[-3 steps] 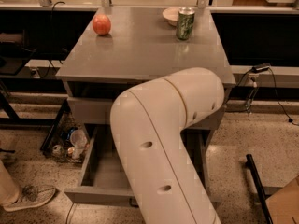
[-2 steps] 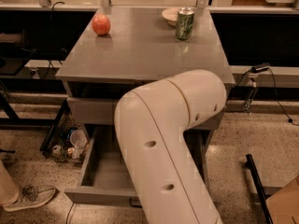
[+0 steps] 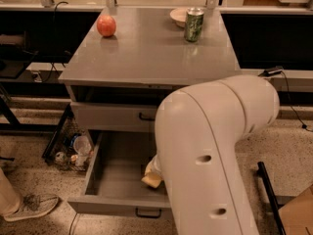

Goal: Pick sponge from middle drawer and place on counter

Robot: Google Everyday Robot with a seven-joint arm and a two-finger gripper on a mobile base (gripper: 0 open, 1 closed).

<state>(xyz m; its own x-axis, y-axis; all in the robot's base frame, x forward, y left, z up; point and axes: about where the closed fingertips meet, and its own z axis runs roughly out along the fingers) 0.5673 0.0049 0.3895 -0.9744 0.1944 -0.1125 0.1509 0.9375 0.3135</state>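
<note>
Gripper (image 3: 153, 165) sits down in the middle drawer (image 3: 93, 155), mostly behind the arm (image 3: 210, 155); you can't tell its grip state. Sponge (image 3: 152, 180) lies right at the gripper; counter (image 3: 146, 48) is overhead.

The tabletop (image 3: 146, 53) is smooth grey with a soft sheen, and the middle drawer (image 3: 117, 175) is matt grey inside. The arm (image 3: 210, 146) is glossy cream plastic. Its gripper (image 3: 152, 167) sits low in that drawer, right at the sponge (image 3: 152, 181), which is pale foam. The can (image 3: 193, 24) gleams like metal.
</note>
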